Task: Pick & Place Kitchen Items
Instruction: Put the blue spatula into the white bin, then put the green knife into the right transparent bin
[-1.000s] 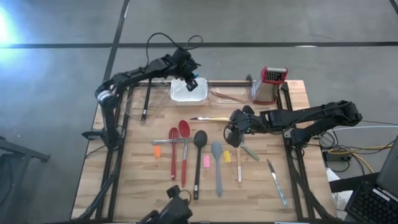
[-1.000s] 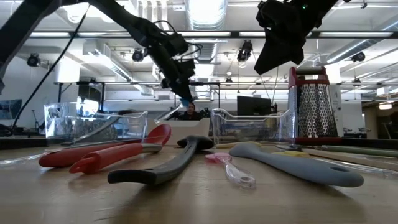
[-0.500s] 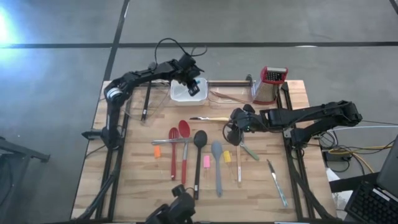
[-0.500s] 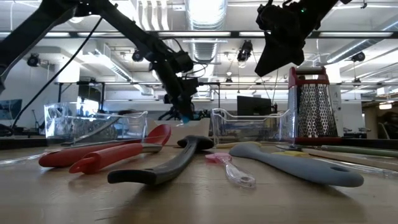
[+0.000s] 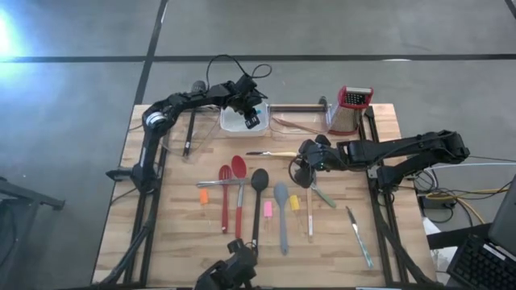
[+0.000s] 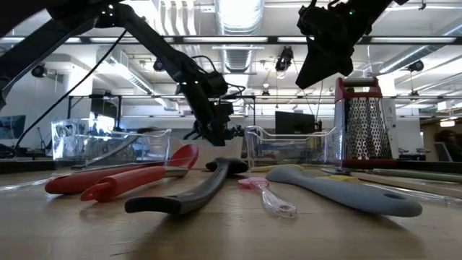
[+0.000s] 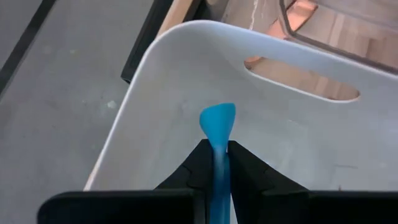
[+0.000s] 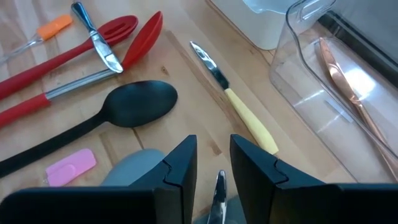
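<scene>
Pale butcher-block planks (image 5: 161, 242) top the table, which stands on a grey concrete floor, with a lit workshop ceiling showing beyond it in the low view. Near the middle of the table's far side, the left gripper (image 5: 251, 119) hangs over the white tray (image 5: 234, 125), its fingers (image 7: 245, 171) pressed together on a thin blue spatula (image 7: 217, 127) whose tip points down into the tray. Nearer, toward the middle of the table, lie a small orange-headed spatula (image 5: 204, 196), a red slotted spoon (image 5: 225, 197) and a red spoon (image 5: 239, 189) crossed by a knife (image 8: 99, 40), then a black spoon (image 5: 257, 205), a small pink-headed spatula (image 5: 268, 209), a grey spatula (image 5: 280, 213) and a small yellow-headed spatula (image 5: 295, 203). Just beyond these rests a yellow-handled knife (image 5: 270, 154). Above the table right of centre hovers the right gripper (image 5: 302, 171), its fingers (image 8: 180, 165) slightly apart with a thin metal utensil (image 8: 217, 190) showing between them; whether they grip it cannot be told. Beyond this gripper stands a clear bin (image 8: 329, 81) holding a copper utensil (image 8: 348, 78); farther right are the red-topped grater (image 5: 350, 109), and near the right edge another knife (image 5: 359, 234).
</scene>
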{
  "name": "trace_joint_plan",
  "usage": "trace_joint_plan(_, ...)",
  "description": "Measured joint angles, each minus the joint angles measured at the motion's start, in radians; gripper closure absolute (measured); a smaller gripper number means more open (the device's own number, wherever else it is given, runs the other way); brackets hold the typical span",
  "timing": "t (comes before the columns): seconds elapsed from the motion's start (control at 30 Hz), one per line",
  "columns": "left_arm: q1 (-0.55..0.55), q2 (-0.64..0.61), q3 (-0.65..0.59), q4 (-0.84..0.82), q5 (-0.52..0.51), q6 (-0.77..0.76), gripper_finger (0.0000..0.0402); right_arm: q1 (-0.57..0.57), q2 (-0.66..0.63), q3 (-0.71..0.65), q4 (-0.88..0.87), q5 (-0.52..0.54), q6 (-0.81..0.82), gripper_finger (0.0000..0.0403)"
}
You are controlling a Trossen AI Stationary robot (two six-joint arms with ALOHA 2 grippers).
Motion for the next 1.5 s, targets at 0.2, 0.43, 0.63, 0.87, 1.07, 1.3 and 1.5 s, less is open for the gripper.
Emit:
trace_joint_plan(0.2, 0.000, 0.006, 0.000, 0.004, -0.002, 0.000, 0.0283, 0.000, 0.000, 0.000, 0.000, 0.003, 0.000, 0.0304)
trace_joint_plan(0.43, 0.000, 0.006, 0.064, -0.065, -0.003, -0.001, 0.0206, 0.000, 0.000, -0.001, -0.001, 0.003, 0.000, 0.0301)
trace_joint_plan(0.63, -0.001, -0.001, 0.218, -0.230, -0.003, -0.003, 0.0193, 0.000, 0.000, -0.001, -0.003, 0.003, 0.000, 0.0309)
trace_joint_plan(0.87, -0.038, -0.069, 0.372, -0.411, -0.004, -0.003, 0.0203, 0.001, 0.000, -0.001, -0.005, 0.004, 0.000, 0.0310)
trace_joint_plan(1.07, -0.117, -0.215, 0.372, -0.470, -0.015, -0.004, 0.0217, 0.001, 0.000, -0.002, -0.007, 0.006, 0.004, 0.0301)
trace_joint_plan(1.3, -0.261, -0.418, 0.340, -0.528, -0.057, -0.037, 0.0231, 0.001, 0.000, -0.002, -0.006, 0.006, 0.004, 0.0307)
trace_joint_plan(1.5, -0.430, -0.590, 0.259, -0.536, -0.177, -0.067, 0.0235, 0.001, 0.000, -0.002, -0.007, 0.005, 0.004, 0.0312)
